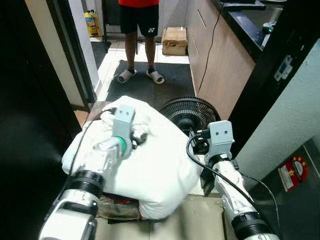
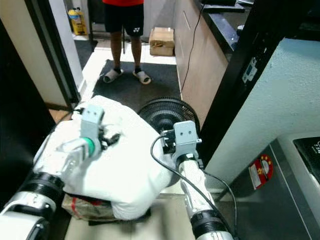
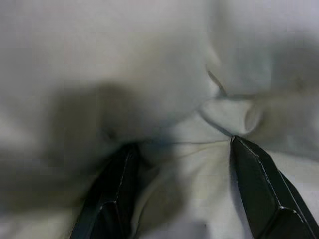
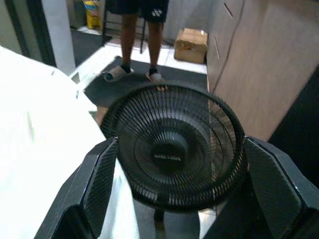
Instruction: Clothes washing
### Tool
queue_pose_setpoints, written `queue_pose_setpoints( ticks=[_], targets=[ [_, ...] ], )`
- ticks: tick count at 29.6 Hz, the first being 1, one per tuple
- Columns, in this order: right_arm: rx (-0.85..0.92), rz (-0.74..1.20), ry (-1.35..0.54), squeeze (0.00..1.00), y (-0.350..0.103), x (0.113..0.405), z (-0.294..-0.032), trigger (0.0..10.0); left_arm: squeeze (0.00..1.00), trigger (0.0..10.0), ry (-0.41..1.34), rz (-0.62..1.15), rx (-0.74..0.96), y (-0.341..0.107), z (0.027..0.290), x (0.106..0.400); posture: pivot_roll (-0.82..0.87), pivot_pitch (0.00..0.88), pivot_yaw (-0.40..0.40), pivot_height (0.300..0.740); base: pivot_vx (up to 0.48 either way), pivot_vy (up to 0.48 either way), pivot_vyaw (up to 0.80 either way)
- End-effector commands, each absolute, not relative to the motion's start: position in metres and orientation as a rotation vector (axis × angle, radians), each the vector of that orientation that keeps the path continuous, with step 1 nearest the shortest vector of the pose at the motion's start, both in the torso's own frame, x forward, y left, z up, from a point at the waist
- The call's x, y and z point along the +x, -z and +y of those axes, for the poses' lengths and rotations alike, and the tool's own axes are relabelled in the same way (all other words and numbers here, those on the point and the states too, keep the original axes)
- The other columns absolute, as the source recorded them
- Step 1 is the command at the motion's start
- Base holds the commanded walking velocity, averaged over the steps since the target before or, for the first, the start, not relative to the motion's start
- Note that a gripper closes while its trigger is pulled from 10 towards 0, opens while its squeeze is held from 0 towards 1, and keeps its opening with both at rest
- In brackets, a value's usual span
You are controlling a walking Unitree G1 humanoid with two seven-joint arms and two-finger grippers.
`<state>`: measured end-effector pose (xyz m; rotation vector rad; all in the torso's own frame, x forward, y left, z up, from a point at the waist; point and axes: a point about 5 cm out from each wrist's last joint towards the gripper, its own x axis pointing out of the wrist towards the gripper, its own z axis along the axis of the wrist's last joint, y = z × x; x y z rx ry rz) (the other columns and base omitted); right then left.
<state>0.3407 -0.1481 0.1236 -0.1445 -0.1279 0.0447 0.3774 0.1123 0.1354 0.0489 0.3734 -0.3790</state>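
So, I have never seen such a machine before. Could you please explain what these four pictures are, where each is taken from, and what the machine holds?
This is a walking humanoid robot with two silver arms, each ending in a gripper of two long black fingers. The two wide pictures come from a stereo camera on its head, looking forward and down. The other two come from cameras on its wrists, looking along the fingers.

The left gripper presses into a big white bundle of laundry; in the left wrist view its fingers are spread, sunk in the cloth, not closed. The bundle rests on something patterned that I cannot identify.

The right gripper is open and holds nothing; it points at a black floor fan beside the bundle.

Further back, a person in sandals stands on a dark mat, near a cardboard box.
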Motion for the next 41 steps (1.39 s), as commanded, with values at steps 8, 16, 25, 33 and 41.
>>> queue_pose_setpoints(
  ticks=[8, 16, 25, 33, 41],
  targets=[
    [-0.139, -0.096, -0.019, 0.00, -0.110, 0.330, -0.153, 10.0, 0.00, 0.0, 0.408, 0.354, 0.085, -0.126, 0.102, 0.369, 0.03, 0.140, 0.071, 0.740, 0.000, 0.000, 0.00],
    [-0.145, -0.111, -0.043, 0.00, -0.118, 0.338, -0.148, 10.0, 0.00, 0.0, 0.392, 0.211, 0.046, -0.149, 0.101, 0.372, 0.04, 0.113, 0.048, 0.740, 0.000, 0.000, 0.00],
    [-0.142, -0.119, -0.068, 0.00, -0.121, 0.342, -0.141, 10.0, 0.00, 0.0, 0.395, -0.084, 0.048, -0.209, 0.103, 0.364, 0.06, 0.087, 0.038, 0.740, 0.000, 0.000, 0.00],
    [-0.132, -0.125, -0.085, 0.00, -0.123, 0.344, -0.134, 10.0, 0.00, 0.0, 0.395, -0.236, 0.080, -0.246, 0.107, 0.348, 0.08, 0.074, 0.032, 0.740, 0.000, 0.000, 0.00],
    [-0.127, -0.159, -0.087, 0.00, -0.134, 0.349, -0.134, 10.0, 0.00, 10.0, 0.397, -0.478, 0.071, -0.303, 0.098, 0.335, 0.07, 0.053, 0.020, 0.740, 0.000, 0.000, 0.00]
  ],
)
